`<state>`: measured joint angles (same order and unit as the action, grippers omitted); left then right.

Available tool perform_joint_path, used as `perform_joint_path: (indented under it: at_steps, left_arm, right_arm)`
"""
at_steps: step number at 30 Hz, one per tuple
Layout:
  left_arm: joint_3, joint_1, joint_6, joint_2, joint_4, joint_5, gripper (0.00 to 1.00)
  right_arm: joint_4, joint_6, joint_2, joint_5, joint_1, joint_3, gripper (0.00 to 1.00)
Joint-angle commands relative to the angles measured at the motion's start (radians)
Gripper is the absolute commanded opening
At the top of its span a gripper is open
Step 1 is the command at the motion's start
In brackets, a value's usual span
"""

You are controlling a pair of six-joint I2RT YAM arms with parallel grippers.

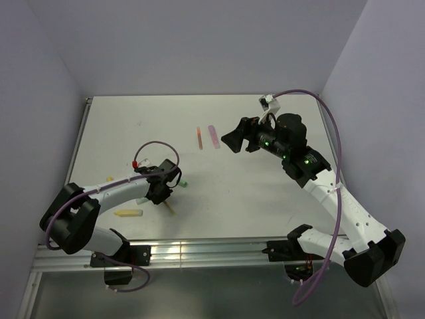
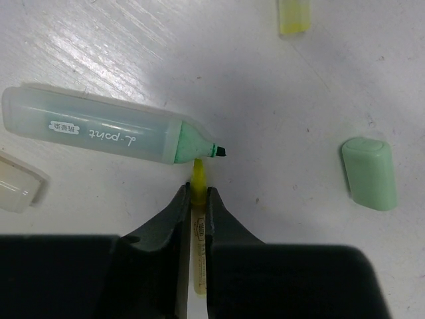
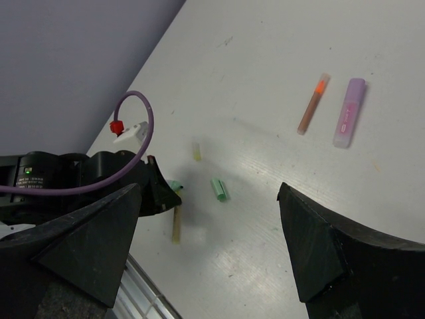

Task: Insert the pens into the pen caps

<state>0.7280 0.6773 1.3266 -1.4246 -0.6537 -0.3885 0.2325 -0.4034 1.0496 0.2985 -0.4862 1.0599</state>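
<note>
On the mint green pen (image 2: 99,129), left of frame, script reads roughly "d-point"; the boxed label (image 2: 60,127) beside it is illegible. The yellow pen (image 2: 198,179) at bottom centre bears unreadable print

The mint green pen (image 2: 99,129) was frosted, translucent plastic, smooth with a soft sheen, and its label was printed white. Off to that pen's right, the green cap (image 2: 369,174) looked like opaque plastic, smooth and matt. Just below the pen's tip, the yellow pen (image 2: 198,174) was clear-tinted plastic, and the left gripper (image 2: 197,194) on it showed matt black plastic fingers (image 2: 174,216). Under the pen, the table (image 2: 279,86) was white, scuffed and faintly glossy.
</note>
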Motion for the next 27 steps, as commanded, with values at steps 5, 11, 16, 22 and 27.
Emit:
perform_joint_path:
  at_steps: [5,11,16,22,27]
  left_arm:
    - [0.019,0.002,-0.010,-0.027,0.029,0.004,0.00]
    - [0.030,-0.045,-0.067,-0.014,0.028,-0.027,0.00]
    - [0.040,-0.114,-0.148,-0.005,0.058,-0.018,0.00]
    - [0.083,-0.127,-0.231,-0.017,0.081,-0.001,0.00]
    - [0.109,-0.125,-0.280,-0.005,0.103,0.013,0.00]
  right_arm:
    - [-0.019,0.006,-0.025,0.011,0.006,0.015,0.91]
    - [-0.019,0.006,-0.025,0.014,0.005,0.014,0.91]
    - [-0.021,0.011,-0.023,0.016,0.005,0.014,0.91]
    - [-0.016,0.011,-0.020,0.014,0.006,0.015,0.91]
    - [-0.015,0.012,-0.017,0.011,0.006,0.017,0.91]
